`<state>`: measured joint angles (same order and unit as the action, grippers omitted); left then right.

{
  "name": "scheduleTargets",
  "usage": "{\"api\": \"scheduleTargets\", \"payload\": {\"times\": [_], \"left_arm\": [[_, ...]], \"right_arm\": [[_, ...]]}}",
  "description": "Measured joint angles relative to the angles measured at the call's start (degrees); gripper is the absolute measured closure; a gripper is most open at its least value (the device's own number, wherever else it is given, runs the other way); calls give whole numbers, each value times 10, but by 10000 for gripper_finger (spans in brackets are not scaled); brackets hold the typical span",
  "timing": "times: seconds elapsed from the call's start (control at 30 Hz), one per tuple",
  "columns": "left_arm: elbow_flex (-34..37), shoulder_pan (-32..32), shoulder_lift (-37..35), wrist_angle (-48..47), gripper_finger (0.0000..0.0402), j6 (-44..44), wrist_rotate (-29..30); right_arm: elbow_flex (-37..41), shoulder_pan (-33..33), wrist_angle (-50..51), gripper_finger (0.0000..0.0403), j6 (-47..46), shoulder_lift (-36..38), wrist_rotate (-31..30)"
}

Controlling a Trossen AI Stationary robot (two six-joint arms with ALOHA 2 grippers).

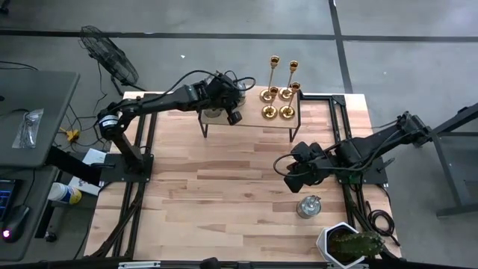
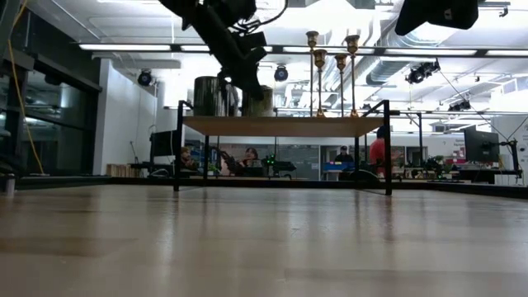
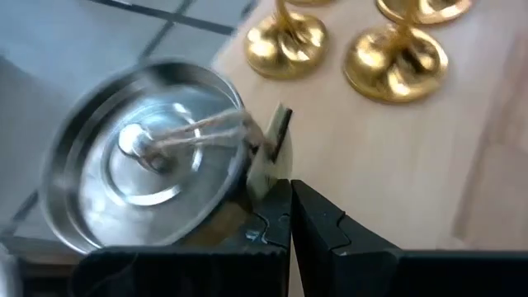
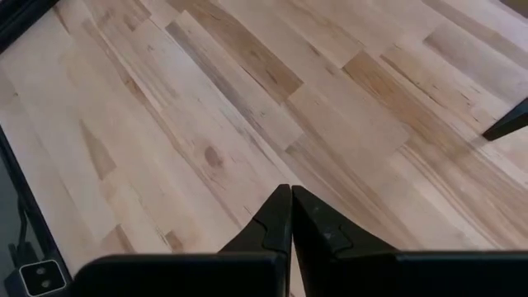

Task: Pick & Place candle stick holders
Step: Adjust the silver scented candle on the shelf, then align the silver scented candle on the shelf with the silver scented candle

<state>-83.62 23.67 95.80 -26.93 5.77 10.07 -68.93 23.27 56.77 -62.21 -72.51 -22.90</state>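
Left claw (image 1: 234,117), closed and empty, hangs over the shelf (image 1: 246,118) beside a lidded jar (image 3: 144,157). Recommend opening, shifting right to the candle stick holders (image 1: 278,93), gripping a stem. Right claw (image 1: 287,181) closed, idle above the desk (image 1: 216,202).

Bare tabletop (image 1: 224,202) mid-table, raised shelf (image 1: 250,119) crowded by candle stick holders (image 1: 278,93), lidded jar (image 3: 148,157)

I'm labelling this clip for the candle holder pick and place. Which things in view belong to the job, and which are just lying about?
Belongs to the job:
- four gold candle stick holders, standing on the raised shelf
- left end effector, shut, over the shelf
- right end effector, shut, over bare table

Lying about:
- lidded metal jar on the shelf
- metal jar on the table
- potted plant
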Motion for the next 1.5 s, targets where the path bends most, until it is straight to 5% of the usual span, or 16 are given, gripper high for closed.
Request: {"api": "scheduleTargets", "payload": {"times": [0.3,0.6,0.83,1.13,1.33,1.5], "left_arm": [[0,0,2,9,401,0,14],[-33,-6,-8,-32,401,-2,-33],[-104,-39,-32,-86,401,5,-68],[-106,-90,-107,-122,401,15,-49],[-106,-108,-144,-161,387,14,-46],[-106,-114,-157,-185,318,10,-49]], "right_arm": [[0,0,0,401,9,0,-2],[0,0,6,401,10,1,18],[0,-13,52,401,5,2,142],[0,-43,82,394,3,0,267],[0,-44,121,350,-6,-13,313],[0,-40,141,265,-22,-38,336]]}}
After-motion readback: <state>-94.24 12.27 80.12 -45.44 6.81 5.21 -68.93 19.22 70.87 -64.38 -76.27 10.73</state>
